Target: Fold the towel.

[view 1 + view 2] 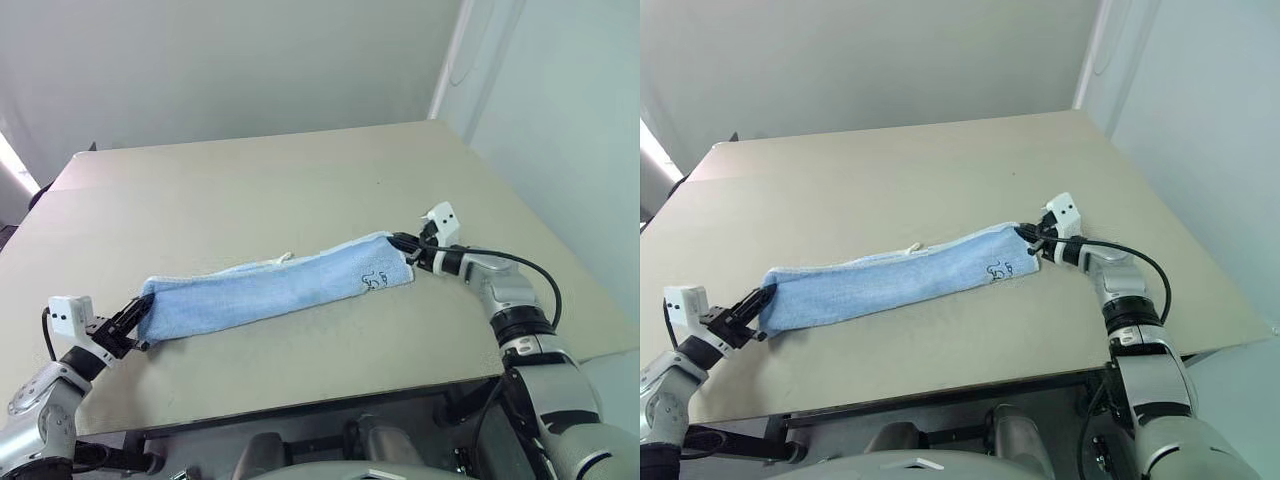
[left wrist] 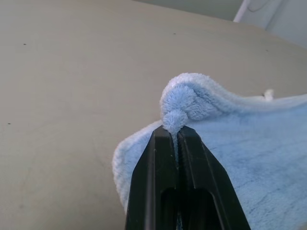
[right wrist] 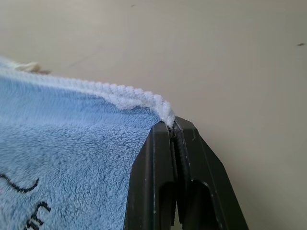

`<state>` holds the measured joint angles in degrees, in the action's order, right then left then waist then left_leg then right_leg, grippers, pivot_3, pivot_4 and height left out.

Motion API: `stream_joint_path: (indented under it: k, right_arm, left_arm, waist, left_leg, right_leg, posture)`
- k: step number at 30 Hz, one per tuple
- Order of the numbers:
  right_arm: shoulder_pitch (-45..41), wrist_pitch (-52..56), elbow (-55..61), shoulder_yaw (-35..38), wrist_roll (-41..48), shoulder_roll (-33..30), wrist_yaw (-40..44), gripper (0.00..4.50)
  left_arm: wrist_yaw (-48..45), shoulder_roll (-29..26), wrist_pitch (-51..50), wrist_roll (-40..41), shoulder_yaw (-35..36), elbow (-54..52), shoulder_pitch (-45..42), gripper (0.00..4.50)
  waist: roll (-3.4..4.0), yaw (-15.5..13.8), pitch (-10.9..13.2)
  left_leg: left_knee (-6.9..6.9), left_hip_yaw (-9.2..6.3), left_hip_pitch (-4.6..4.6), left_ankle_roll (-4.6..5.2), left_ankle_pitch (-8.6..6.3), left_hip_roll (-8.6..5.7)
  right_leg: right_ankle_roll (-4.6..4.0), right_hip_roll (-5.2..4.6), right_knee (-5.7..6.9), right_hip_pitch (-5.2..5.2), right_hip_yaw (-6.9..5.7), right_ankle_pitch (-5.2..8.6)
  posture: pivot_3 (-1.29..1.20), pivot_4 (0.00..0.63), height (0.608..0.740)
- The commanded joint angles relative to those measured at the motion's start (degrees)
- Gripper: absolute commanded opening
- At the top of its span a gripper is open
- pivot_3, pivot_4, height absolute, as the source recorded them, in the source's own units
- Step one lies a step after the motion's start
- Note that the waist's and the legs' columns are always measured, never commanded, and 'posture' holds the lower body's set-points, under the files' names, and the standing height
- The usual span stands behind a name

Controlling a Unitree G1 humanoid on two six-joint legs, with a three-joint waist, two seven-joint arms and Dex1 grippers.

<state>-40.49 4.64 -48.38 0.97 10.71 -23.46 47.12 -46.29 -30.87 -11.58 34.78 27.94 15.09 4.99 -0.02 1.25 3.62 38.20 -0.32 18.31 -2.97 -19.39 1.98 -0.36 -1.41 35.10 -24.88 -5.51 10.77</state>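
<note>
Fingers (image 2: 189, 158) pinching towel (image 1: 275, 290) ends

Long light-blue terry towel (image 1: 275, 290) with white piped edging stretched across beige tabletop (image 1: 280, 190), left tool (image 1: 140, 312) pinching one end, right tool (image 1: 402, 243) pinching the other, dark embroidered mark (image 1: 374, 281) near right end

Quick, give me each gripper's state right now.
Left gripper: shut on the near-left end of the towel.
Right gripper: shut on the towel's white-piped corner at its far-right end.
</note>
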Motion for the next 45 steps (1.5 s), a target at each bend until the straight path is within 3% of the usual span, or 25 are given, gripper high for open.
stream_joint_path:
  k: [1,8,13,19,20,21,24,27,30,37,45]
  right_arm:
    - [-3.73,-2.98,-3.6,1.22,-1.03,1.17,-2.65,0.0]
    - [-6.62,-4.7,-10.66,-0.13,-4.06,3.49,-3.91,0.0]
    - [-5.28,-2.07,-5.21,0.78,-1.19,4.72,1.98,1.31]
    - [-6.34,7.13,-0.82,5.05,3.34,3.51,1.01,3.47]
    - [-6.85,10.14,-0.7,6.25,4.45,3.1,0.49,3.82]
    - [-7.63,14.17,-1.11,7.77,5.93,2.38,0.27,4.19]
    - [-9.45,27.89,-3.19,10.42,9.37,-1.16,2.56,4.19]
    - [-10.11,43.98,-3.82,8.86,11.89,-5.27,10.55,4.19]
    - [-9.15,57.27,-2.5,8.59,15.17,-9.02,16.34,4.19]
    - [-3.41,63.68,3.83,5.36,16.06,-11.53,20.78,4.19]
    - [-2.25,65.77,4.01,7.19,17.78,-8.96,18.29,4.19]
  left_arm:
    - [0.22,-0.52,0.69,-0.26,0.91,-0.43,-1.12,0.02]
    - [0.51,-0.59,0.24,-1.93,-0.33,0.47,-1.45,0.02]
    - [0.33,0.08,-0.13,0.11,1.53,1.31,-3.4,1.37]
    - [5.23,-0.2,1.4,-1.74,3.06,1.43,-4.7,3.57]
    - [6.36,-0.11,2.11,-1.85,3.57,1.26,-4.99,3.88]
    - [7.71,0.03,3.12,-1.96,4.35,1.05,-5.34,3.91]
    - [9.34,-0.13,5.63,-2.08,5.91,0.29,-5.71,3.91]
    - [9.47,-0.26,8.14,-2.31,6.45,-1.08,-5.76,3.91]
    - [4.12,-0.92,5.93,0.4,3.69,-8.12,-3.81,3.91]
    - [-8.27,-6.55,-1.7,-0.89,-9.2,-22.37,2.11,3.91]
    - [-12.23,-8.58,-6.22,-1.77,-16.77,-22.41,-1.77,3.91]
  waist:
    - [0.0,0.15,0.0]
    - [0.0,0.7,0.0]
    - [0.0,1.07,0.0]
    - [0.0,1.13,-0.01]
    - [0.0,1.12,0.0]
    - [0.0,1.12,0.0]
    - [0.0,0.91,0.0]
    - [0.0,0.82,0.0]
    - [-0.02,0.87,0.0]
    - [-0.01,1.28,0.0]
    - [-0.05,1.38,0.03]
  left_leg:
    - [0.0,0.0,0.0,0.0,0.0,0.0]
    - [-0.06,0.06,0.03,0.0,0.0,-0.06]
    - [-0.06,0.06,0.01,0.0,0.0,-0.07]
    - [-0.06,0.04,-0.03,0.01,0.0,-0.06]
    - [-0.06,0.04,-0.03,0.01,0.0,-0.06]
    - [-0.06,0.04,-0.03,0.0,0.0,-0.06]
    - [-0.05,0.04,-0.01,0.0,0.0,-0.07]
    - [-0.06,0.06,0.01,0.0,0.0,-0.08]
    - [-0.08,0.06,0.04,0.01,0.0,-0.08]
    - [-0.08,0.12,0.02,0.01,-0.01,-0.1]
    - [-0.08,-0.05,0.01,0.01,-0.01,-0.1]
  right_leg:
    - [0.0,0.01,0.02,0.0,0.02,0.0]
    - [0.07,-0.03,0.07,-0.06,0.19,-0.06]
    - [0.08,-0.04,0.11,-0.05,0.21,-0.06]
    - [0.08,-0.03,0.19,-0.05,0.21,-0.06]
    - [0.08,-0.04,0.19,-0.05,0.21,-0.06]
    - [0.08,-0.04,0.19,-0.05,0.21,-0.06]
    - [0.07,-0.06,0.19,-0.06,0.21,-0.06]
    - [0.06,-0.07,0.15,-0.08,0.21,-0.05]
    - [0.04,-0.07,0.11,-0.09,0.21,-0.04]
    - [-0.01,-0.06,0.1,-0.14,0.25,0.02]
    - [-0.08,0.12,0.1,-0.17,0.24,0.06]
  posture:
    - [0.0,0.0,0.74]
    - [0.0,0.0,0.74]
    - [0.0,0.0,0.74]
    - [0.0,0.0,0.74]
    - [0.0,0.0,0.74]
    - [0.0,0.0,0.74]
    - [0.0,0.0,0.74]
    - [0.0,0.0,0.74]
    - [0.0,0.0,0.74]
    - [0.0,0.0,0.74]
    - [0.0,0.0,0.74]
